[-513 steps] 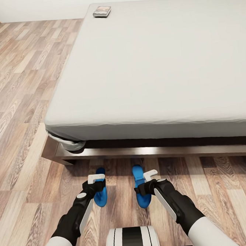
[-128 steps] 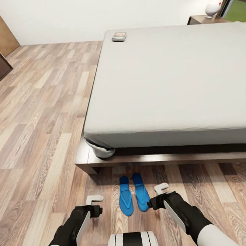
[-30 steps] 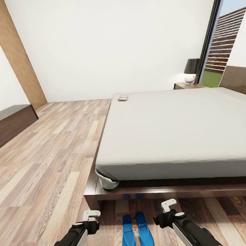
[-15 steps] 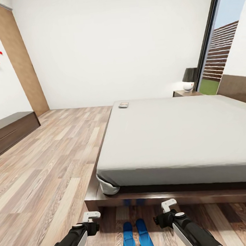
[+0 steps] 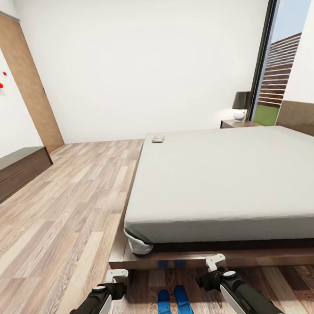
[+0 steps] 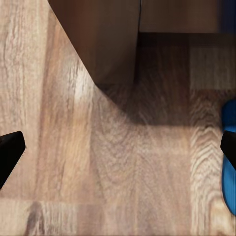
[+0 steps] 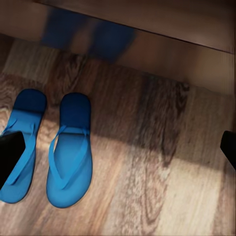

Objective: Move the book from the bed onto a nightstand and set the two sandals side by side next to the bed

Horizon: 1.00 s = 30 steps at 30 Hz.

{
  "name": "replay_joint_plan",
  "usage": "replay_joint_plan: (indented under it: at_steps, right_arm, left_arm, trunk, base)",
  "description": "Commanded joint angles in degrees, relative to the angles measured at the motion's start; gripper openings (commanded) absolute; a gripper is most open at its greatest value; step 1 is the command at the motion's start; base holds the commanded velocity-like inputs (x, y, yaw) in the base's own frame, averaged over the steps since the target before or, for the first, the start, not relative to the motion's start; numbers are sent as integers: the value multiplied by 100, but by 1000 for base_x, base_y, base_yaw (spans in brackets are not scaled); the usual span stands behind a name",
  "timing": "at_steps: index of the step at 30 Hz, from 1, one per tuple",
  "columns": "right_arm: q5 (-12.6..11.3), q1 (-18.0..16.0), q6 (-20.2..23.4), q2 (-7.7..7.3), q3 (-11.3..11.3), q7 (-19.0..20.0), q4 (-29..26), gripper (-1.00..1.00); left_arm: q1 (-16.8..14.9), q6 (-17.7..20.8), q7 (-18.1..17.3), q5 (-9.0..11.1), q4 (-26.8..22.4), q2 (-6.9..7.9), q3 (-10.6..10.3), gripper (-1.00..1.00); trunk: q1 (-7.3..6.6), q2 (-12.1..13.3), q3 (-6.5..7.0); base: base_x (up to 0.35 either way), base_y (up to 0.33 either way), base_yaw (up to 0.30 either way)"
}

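Two blue sandals (image 5: 164, 310) (image 5: 184, 306) lie side by side on the floor just in front of the bed's near side, both clear in the right wrist view (image 7: 71, 152) (image 7: 22, 142). The bed (image 5: 224, 170) has a white mattress and a dark wooden frame. A small book (image 5: 158, 139) rests on its far left corner. The nightstand (image 5: 237, 123) stands beyond the bed's far right corner. My left gripper (image 5: 117, 275) (image 6: 118, 150) hovers open left of the sandals. My right gripper (image 5: 215, 262) (image 7: 120, 150) hovers open to their right. Neither holds anything.
A lamp (image 5: 242, 107) sits on the nightstand beside a tall dark-framed window (image 5: 267, 54). A long dark cabinet (image 5: 16, 170) runs along the left wall, with a brown door (image 5: 25, 77) behind it. Wood-plank floor (image 5: 71, 201) stretches along the bed's left side.
The head camera has tilted upward, so the bed and sandals sit lower in the picture. Since the earliest frame the sandals have come together and both grippers have drawn off them.
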Motion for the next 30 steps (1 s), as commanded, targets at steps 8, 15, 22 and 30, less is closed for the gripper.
replay_joint_plan:
  at_steps: [8, 15, 22, 30]
  right_arm:
    - [-42, -3, 25, -7, 26, -11, -9, 100]
    - [-42, -3, 25, -6, 27, -11, -6, 100]
    - [-42, -3, 25, -5, 32, -11, -8, 100]
    - [-33, -3, 25, 9, 38, -11, -10, 100]
  left_arm:
    - [-1, 14, 40, 27, -11, 10, -44, 100]
    - [-1, 6, 40, 29, -11, 13, -44, 100]
    - [-1, 3, 39, 22, -11, 13, -44, 100]
    - [-1, 3, 39, 19, -11, 13, -44, 100]
  trunk:
    - [-177, 320, 139]
    - [-331, 601, 264]
    - [-485, 881, 390]
    - [-661, 1202, 533]
  base:
    - [0, 0, 0]
    - [0, 0, 0]
    - [0, 0, 0]
    - [0, 0, 0]
